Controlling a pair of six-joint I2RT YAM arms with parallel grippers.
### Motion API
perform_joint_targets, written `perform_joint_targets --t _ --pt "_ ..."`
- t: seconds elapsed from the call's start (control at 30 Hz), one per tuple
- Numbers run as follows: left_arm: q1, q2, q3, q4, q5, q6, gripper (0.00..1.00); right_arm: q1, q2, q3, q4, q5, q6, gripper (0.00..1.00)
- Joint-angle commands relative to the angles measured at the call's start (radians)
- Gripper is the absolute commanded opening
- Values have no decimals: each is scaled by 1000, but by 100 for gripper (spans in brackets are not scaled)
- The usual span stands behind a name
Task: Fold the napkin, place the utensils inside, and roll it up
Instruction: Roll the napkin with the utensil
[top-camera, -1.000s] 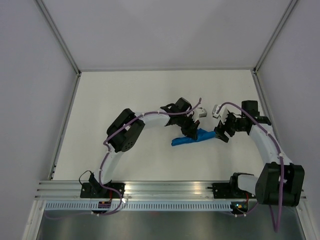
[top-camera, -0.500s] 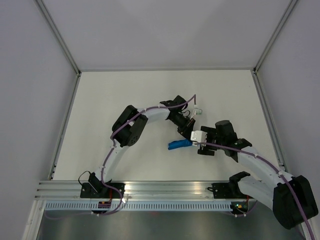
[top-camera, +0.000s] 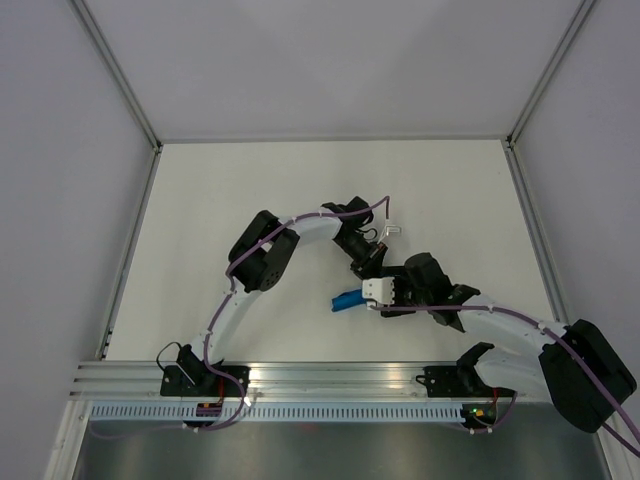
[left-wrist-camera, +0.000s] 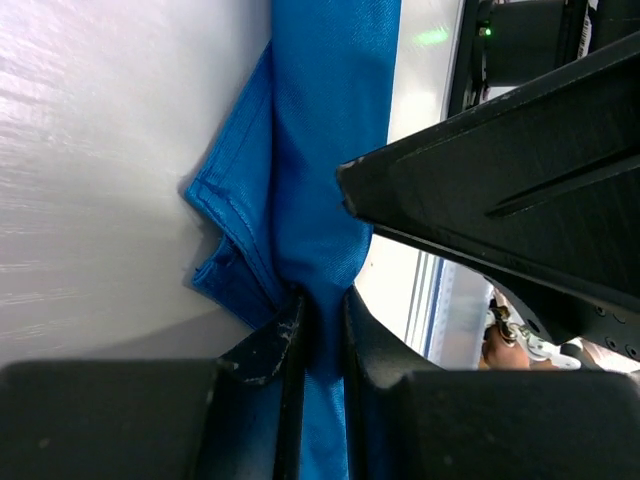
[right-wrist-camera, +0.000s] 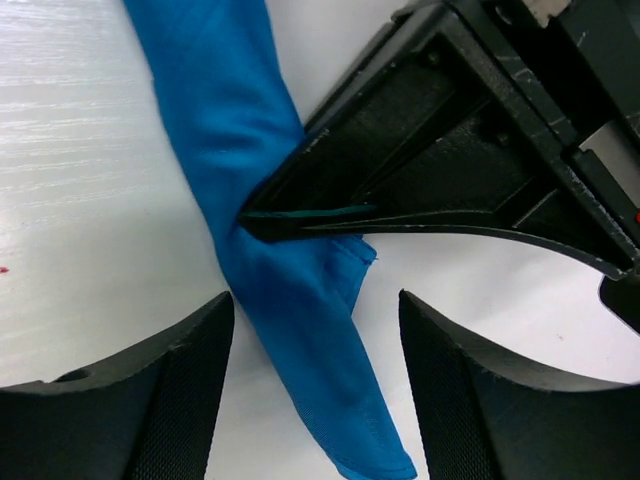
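Note:
The napkin (top-camera: 346, 299) is a narrow bright-blue roll lying on the white table. My left gripper (top-camera: 369, 270) holds it partway along; in the left wrist view the gripper (left-wrist-camera: 320, 305) is shut on the napkin (left-wrist-camera: 330, 120), blue cloth pinched between both pads. My right gripper (top-camera: 373, 297) hangs over the same stretch. In the right wrist view it (right-wrist-camera: 315, 305) stands open, the napkin (right-wrist-camera: 235, 140) running between its spread fingers without touching them. The left gripper's black fingers (right-wrist-camera: 430, 170) pinch the cloth just ahead. The utensils are hidden.
The table (top-camera: 250, 200) is white, with grey walls on three sides. An aluminium rail (top-camera: 330, 375) with both arm bases runs along the near edge. The two wrists sit very close together over the roll.
The right arm has swung in from the napkin's right end and now hovers over it beside the left gripper. The left gripper and the roll shifted slightly left and nearer.

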Motion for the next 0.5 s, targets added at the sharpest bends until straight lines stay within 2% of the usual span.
perform_joint_targets --t 0.0,0.2,0.37,0.47 --pt "3 73 -7 -87 -132 68 11 6 55 24 16 62 -3 72" --pt "11 57 10 -102 -127 83 15 12 125 66 -80 53 -26 45" --pt "30 4 27 -87 -163 76 27 13 194 133 -195 50 -17 36" --pt "48 -51 39 -68 -202 53 32 10 245 185 -275 30 9 34"
